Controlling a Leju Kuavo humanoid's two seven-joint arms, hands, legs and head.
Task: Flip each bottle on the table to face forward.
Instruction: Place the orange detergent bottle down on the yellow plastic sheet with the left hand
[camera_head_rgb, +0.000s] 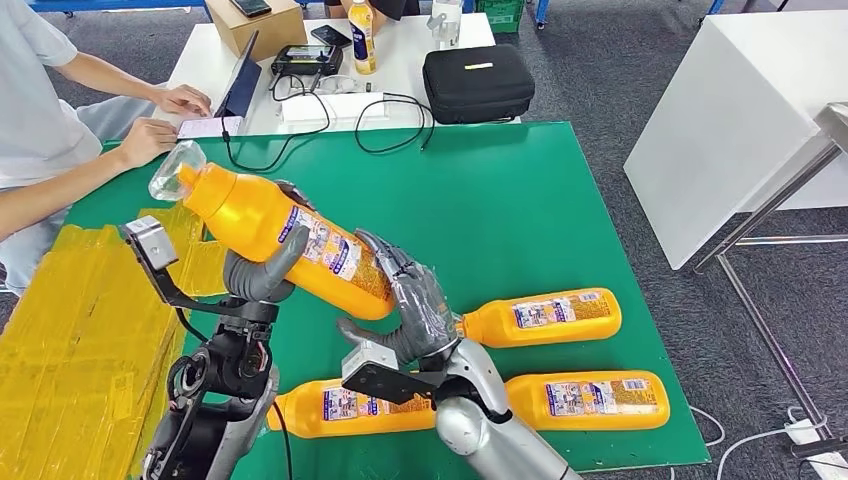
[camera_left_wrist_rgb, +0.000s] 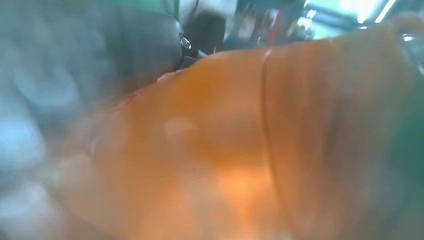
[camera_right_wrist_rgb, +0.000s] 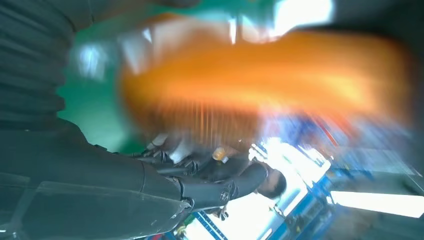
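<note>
The left hand holds one orange bottle (camera_head_rgb: 285, 243) above the green worktop (camera_head_rgb: 500, 210).
Left hand (camera_head_rgb: 262, 272) grips its middle, right hand (camera_head_rgb: 415, 305) is open at its base; three bottles (camera_head_rgb: 545, 317) lie along the near edge.

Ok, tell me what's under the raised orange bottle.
Both hands: the left hand grips the raised bottle mid-body, and the right hand is open at its base. Beneath is the green mat. The mat directly under the hands is covered from sight.
</note>
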